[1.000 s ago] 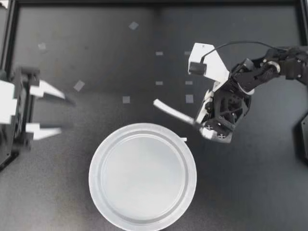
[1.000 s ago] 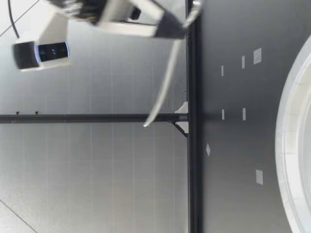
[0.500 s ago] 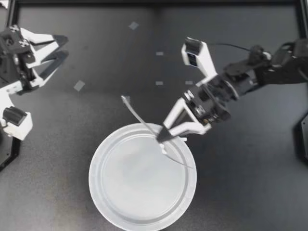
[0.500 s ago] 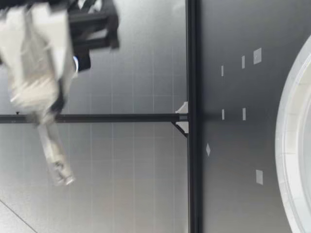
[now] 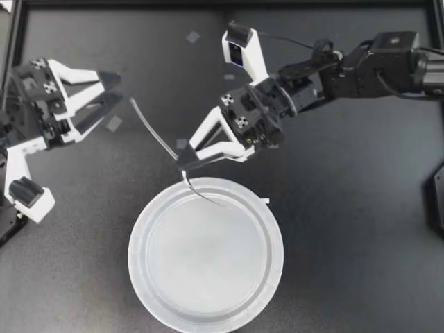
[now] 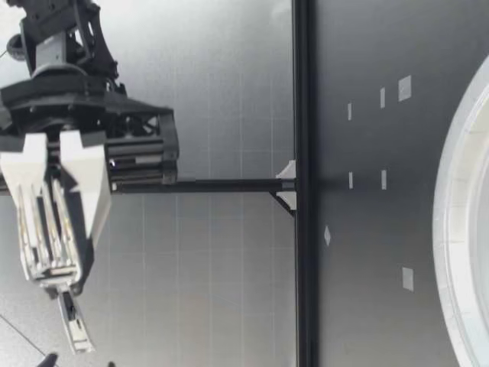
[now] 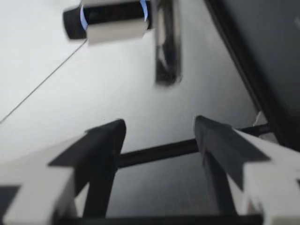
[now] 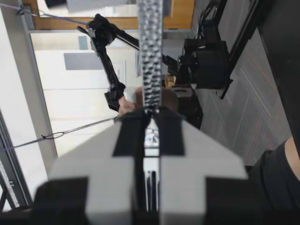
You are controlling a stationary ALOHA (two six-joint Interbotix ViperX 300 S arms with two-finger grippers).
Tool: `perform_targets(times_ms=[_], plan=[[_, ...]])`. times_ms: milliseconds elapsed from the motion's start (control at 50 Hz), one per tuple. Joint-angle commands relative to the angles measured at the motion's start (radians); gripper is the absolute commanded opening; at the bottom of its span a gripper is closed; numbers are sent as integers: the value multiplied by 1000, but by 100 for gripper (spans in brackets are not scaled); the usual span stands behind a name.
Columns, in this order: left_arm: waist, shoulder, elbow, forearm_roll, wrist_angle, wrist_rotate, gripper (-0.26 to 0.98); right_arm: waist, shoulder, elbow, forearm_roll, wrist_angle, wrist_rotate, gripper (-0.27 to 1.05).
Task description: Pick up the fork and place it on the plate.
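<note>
My right gripper (image 5: 184,161) reaches in over the far rim of the white plate (image 5: 205,316) and is shut on the silver fork (image 5: 154,134). The fork slants through the jaws: one end points toward my left gripper (image 5: 105,93), the other hangs over the plate's rim. My left gripper is open and empty, just beyond the fork's far end. In the right wrist view the textured fork handle (image 8: 150,47) sticks out ahead of the shut gripper (image 8: 151,117). The low view shows my right gripper (image 6: 53,237) high above the table with the fork (image 6: 76,332) in it. The left wrist view shows open fingers (image 7: 105,140).
Small pale tape squares (image 5: 114,123) dot the dark table behind the plate. A black frame rail (image 5: 222,3) runs along the far edge. In the low view the plate's rim (image 6: 458,229) lies close to the camera. A person's arm (image 8: 290,150) shows beyond the table.
My right gripper has carried the fork leftward, up to the plate's far rim. My left gripper has swung right, toward the fork's end.
</note>
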Motion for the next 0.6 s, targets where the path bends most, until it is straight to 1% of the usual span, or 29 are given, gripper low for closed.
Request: perform_targets(times_ms=[0,320,580], plan=[[-21,20,-12,6,15,-5,58,-8,5,-51,3,11,-5,6],[-25,46,-40,29,31,-6,58,-6,46,-92,2,18,-5,6],[-46,60,-41,38,52,-6,58,-6,101,-158,-3,35,-6,6]])
